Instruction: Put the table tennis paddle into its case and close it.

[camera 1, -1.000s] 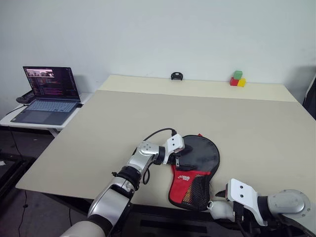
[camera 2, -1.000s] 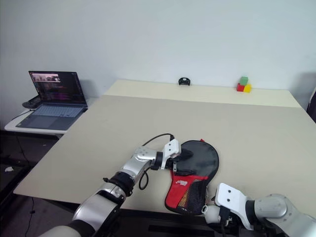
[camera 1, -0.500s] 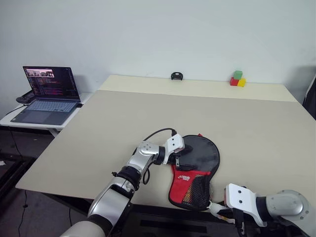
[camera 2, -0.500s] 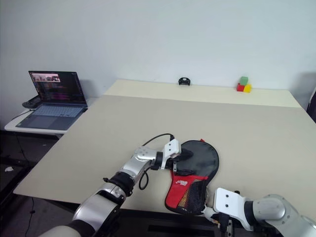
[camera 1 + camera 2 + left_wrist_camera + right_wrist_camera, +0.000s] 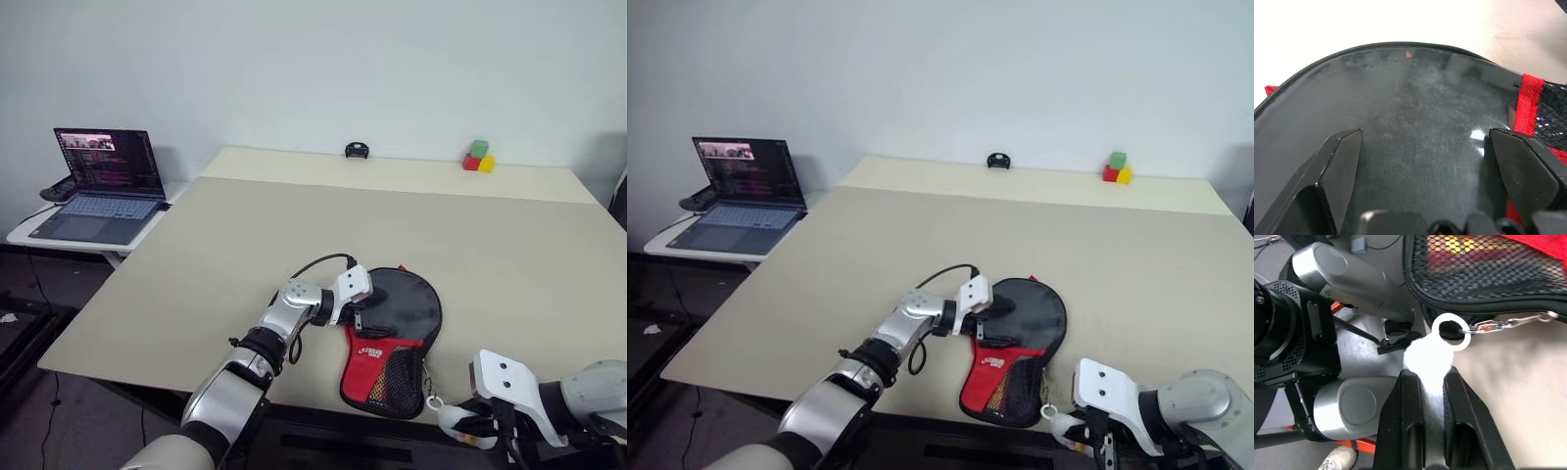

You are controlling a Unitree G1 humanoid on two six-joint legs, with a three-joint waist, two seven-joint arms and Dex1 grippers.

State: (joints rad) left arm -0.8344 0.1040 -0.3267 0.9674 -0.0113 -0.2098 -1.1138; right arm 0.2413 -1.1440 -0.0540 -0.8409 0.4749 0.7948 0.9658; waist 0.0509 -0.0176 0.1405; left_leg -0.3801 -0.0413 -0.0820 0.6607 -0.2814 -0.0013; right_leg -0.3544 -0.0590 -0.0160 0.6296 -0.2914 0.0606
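Our right gripper (image 5: 1422,382) is pinched shut on the white pom-pom zipper pull (image 5: 1426,360), just off the near edge of the table (image 5: 245,225). From the pom-pom a white ring (image 5: 1449,331) and a short metal chain (image 5: 1508,323) run back to the case (image 5: 392,338), which lies flat at the table's near edge, its narrow red-and-mesh end toward us.

Our left gripper (image 5: 361,311) rests with its fingers (image 5: 1339,164) spread wide on the round black part of the case, neither finger closing on anything. We read that as a hold-down, not a grasp.

We cannot see the table tennis paddle itself. The case looks full and smooth where the left gripper rests, so we judge the paddle is already inside, giving a stiff, flat base under soft fabric.

On handling, we judge the case to be light and floppy at its edges, so it is likely to slide or bunch if we tug the zipper without pinning it. The pom-pom is soft and compressible, so the grip on it could slip under load. The chain would probably be a firmer hold, but it is thin. We think a pull along the line of the zipper track, not upward, with the left gripper pressing on the stiff round part, would be the safest.
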